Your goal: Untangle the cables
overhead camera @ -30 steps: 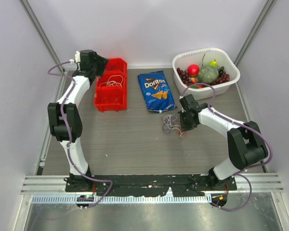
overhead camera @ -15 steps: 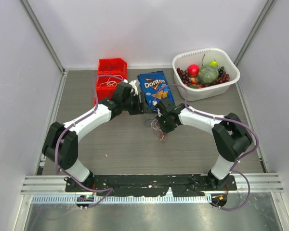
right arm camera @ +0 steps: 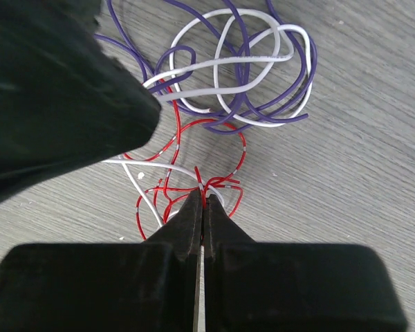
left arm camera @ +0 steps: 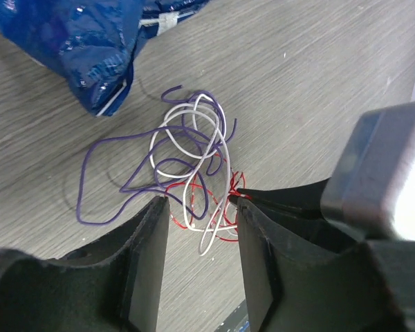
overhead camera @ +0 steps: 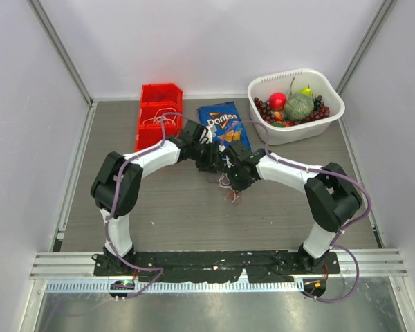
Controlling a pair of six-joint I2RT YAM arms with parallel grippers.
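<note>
My arms bend inward and meet just near of the chip bag (overhead camera: 225,131). My right pincer (right arm camera: 202,200) is clamped on a red strand of the cables (left arm camera: 194,155). My left pincer (left arm camera: 197,207) hangs over them, fingers apart.

Robotics lab test cell. Closed in by plain pale walls (overhead camera: 214,41) with bare metal posts (overhead camera: 59,52) at the back corners. Holds a single grey wood-grain table (overhead camera: 173,214), fronted by a black mounting plate (overhead camera: 214,261) and an aluminium rail (overhead camera: 62,265). Carries two white-and-black robot arms bolted side by side to that plate, the left arm (overhead camera: 152,155) and the right arm (overhead camera: 290,169), with lavender hoses (overhead camera: 358,277) looping loose along them. Sets out unrelated props like test items: a red plastic bin (overhead camera: 159,100), a blue Doritos bag (overhead camera: 218,121), a white basket (overhead camera: 311,129) of fruit (overhead camera: 278,101), and a small tangle of thin cables (left arm camera: 194,149) lying on the tabletop.
</note>
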